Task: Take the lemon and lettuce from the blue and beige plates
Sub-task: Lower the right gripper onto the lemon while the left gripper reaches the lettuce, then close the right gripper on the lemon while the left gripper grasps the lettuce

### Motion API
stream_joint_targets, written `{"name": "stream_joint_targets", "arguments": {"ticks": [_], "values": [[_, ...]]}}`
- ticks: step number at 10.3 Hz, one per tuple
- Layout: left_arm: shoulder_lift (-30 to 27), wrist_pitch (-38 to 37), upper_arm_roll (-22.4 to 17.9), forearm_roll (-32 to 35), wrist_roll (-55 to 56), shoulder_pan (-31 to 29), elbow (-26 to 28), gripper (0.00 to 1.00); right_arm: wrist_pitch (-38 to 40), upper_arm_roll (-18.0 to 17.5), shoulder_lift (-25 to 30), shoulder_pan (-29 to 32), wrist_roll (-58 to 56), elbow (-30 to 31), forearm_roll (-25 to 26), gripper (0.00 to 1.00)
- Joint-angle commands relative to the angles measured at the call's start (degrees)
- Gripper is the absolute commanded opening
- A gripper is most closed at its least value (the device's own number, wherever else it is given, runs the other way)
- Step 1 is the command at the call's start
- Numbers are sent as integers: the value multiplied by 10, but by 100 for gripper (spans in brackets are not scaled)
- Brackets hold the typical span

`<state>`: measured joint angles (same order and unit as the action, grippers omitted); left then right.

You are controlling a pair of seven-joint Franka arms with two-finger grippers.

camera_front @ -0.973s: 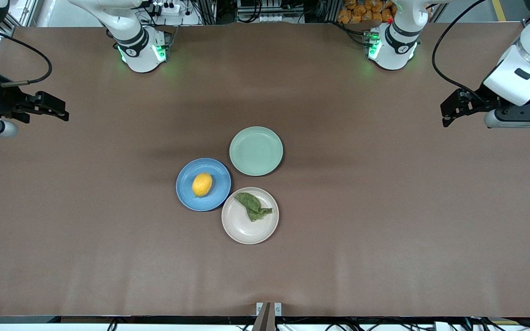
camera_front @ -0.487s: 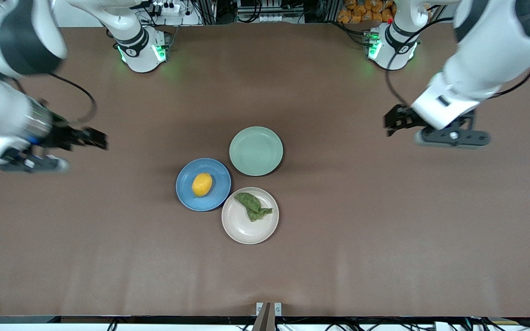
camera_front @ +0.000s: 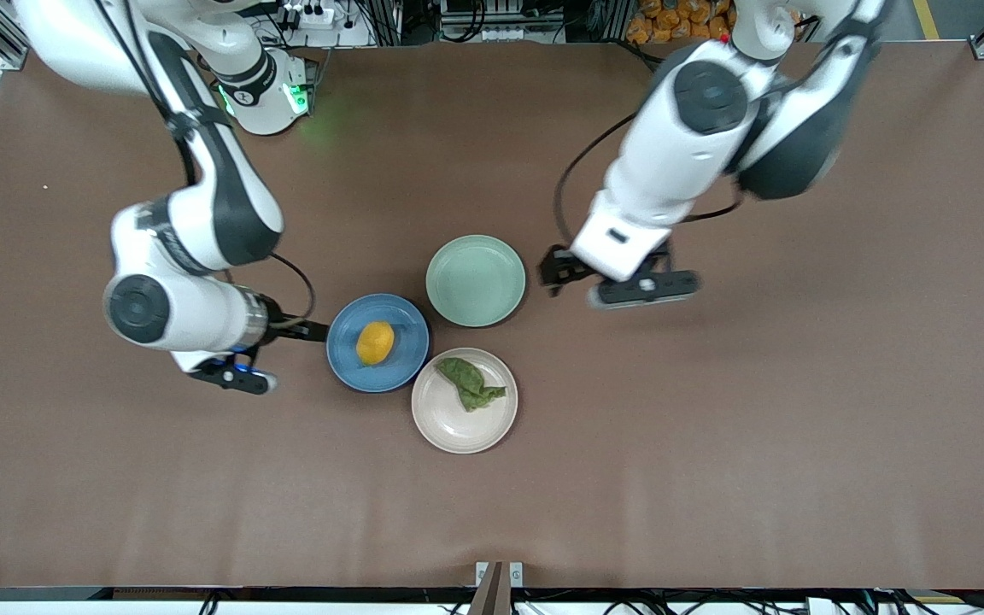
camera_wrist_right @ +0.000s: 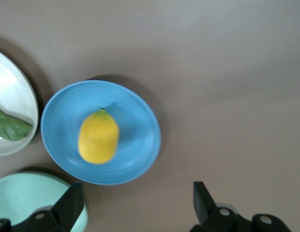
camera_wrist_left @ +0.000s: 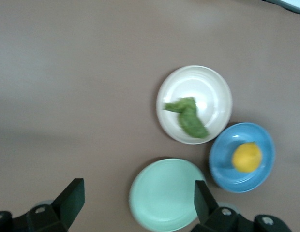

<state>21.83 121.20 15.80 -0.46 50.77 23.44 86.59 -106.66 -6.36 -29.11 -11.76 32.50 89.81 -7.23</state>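
Observation:
The lemon [camera_front: 375, 342] lies on the blue plate [camera_front: 347, 369]. The lettuce [camera_front: 469, 384] lies crumpled on the beige plate [camera_front: 458, 429], which touches the blue one. My right gripper [camera_front: 313, 330] hangs open over the table just off the blue plate's rim, toward the right arm's end. In the right wrist view the lemon [camera_wrist_right: 98, 137] and blue plate [camera_wrist_right: 138, 128] lie ahead of the empty open gripper [camera_wrist_right: 138, 195]. My left gripper [camera_front: 550, 272] is open over the table beside the mint plate. The left wrist view shows the lettuce [camera_wrist_left: 188, 118], beige plate [camera_wrist_left: 215, 89] and lemon [camera_wrist_left: 247, 157] ahead of that gripper [camera_wrist_left: 139, 193].
An empty mint-green plate [camera_front: 475, 280] sits farther from the front camera than the other two plates and just apart from them. Brown table [camera_front: 714, 444] stretches bare around the plate cluster. Both arm bases stand along the table's edge at the robots' side.
Both arms have swung in from the table's ends toward the plates. The right gripper came up to the blue plate, the left gripper to the mint plate. Both stayed open.

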Motion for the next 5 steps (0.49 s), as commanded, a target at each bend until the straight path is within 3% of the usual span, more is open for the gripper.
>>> {"name": "stream_joint_targets", "arguments": {"ticks": [1,3,5], "values": [[85,119,-9,18,104,58,-25,100,-55,2,-52,-45,85,-14,-16,100],[157,245,-12,73,171,89,-25,100,-89,2,-86,-59,99,-13,-39,100],[206,334,-33,84,199,112,-25,100,-119,2,-108,-61,99,-12,-50,100]]}}
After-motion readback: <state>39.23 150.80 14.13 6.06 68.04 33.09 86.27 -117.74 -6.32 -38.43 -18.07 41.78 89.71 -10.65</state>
